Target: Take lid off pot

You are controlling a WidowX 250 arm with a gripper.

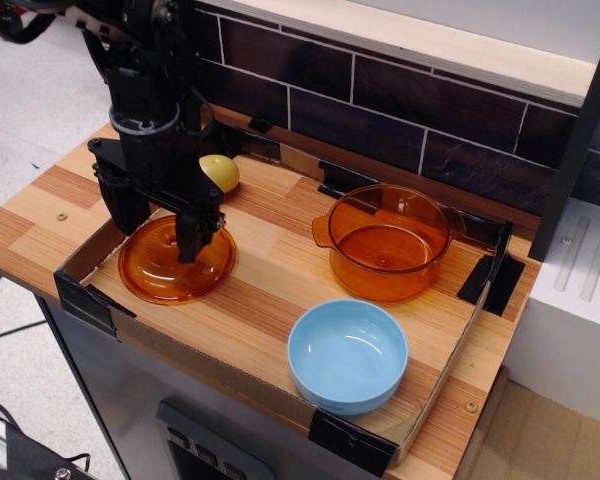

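Observation:
The amber lid (176,264) lies flat on the wooden tray floor at the left. My gripper (161,229) hangs right over it with its two black fingers (191,236) spread apart, one on each side of the lid's centre. The knob shows between the fingers. The gripper looks open and not clamped on the lid. The deep amber pot (388,240) stands uncovered at the right back of the tray, well away from the gripper.
A light-blue bowl (347,355) stands at the tray's front right. A small yellow fruit-like object (220,172) lies just behind the gripper. Low cardboard walls (83,263) ring the tray. A dark tiled wall runs behind, and a white unit (580,290) stands at the right.

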